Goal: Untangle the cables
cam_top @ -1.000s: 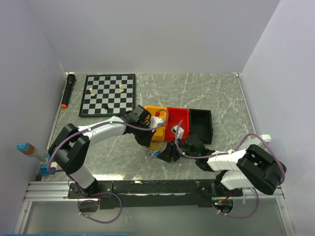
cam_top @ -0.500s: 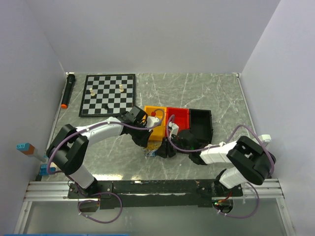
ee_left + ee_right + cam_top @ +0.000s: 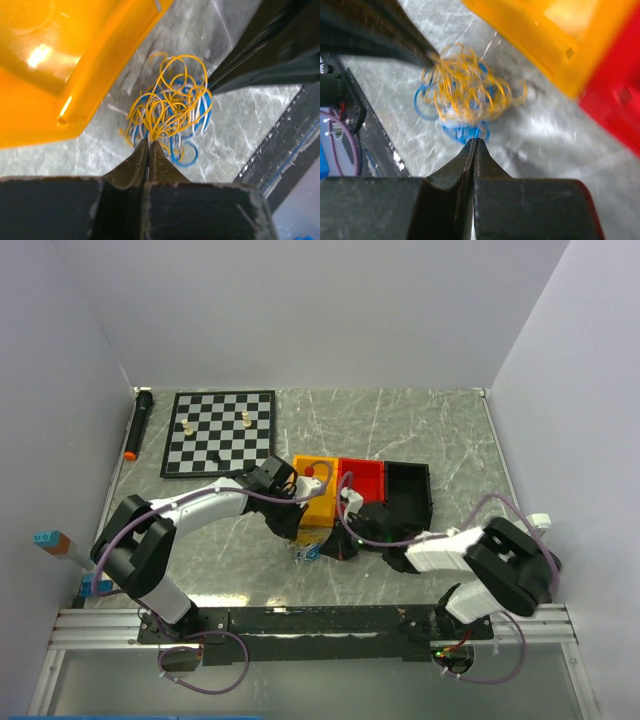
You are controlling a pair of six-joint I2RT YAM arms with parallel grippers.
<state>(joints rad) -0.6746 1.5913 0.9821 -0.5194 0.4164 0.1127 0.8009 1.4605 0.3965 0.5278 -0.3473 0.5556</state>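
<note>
- A tangled bunch of thin yellow, white and blue cables (image 3: pixel 170 107) lies on the grey marbled tabletop (image 3: pixel 420 430). It sits just beside the front corner of a yellow bin (image 3: pixel 318 510).
- The left claw (image 3: pixel 149 145) is pressed together, pinching yellow and white strands at one edge of the bunch.
- The right claw (image 3: pixel 475 142) is also pressed together, with its tips against a blue loop on the opposite edge. Blur hides whether a strand is caught between them.
- Seen from above, both arms reach inward and meet over the bunch, near the middle of the tabletop and toward its front.
- The yellow bin touches a red bin (image 3: pixel 365 472), which touches a black bin (image 3: pixel 408 490), so the three form a row.
- A chessboard (image 3: pixel 220 432) with a few pieces sits at the back left, well apart from the cables.
- A black marker (image 3: pixel 137 425) with an orange tip lies left of the chessboard, along the tabletop's edge.
</note>
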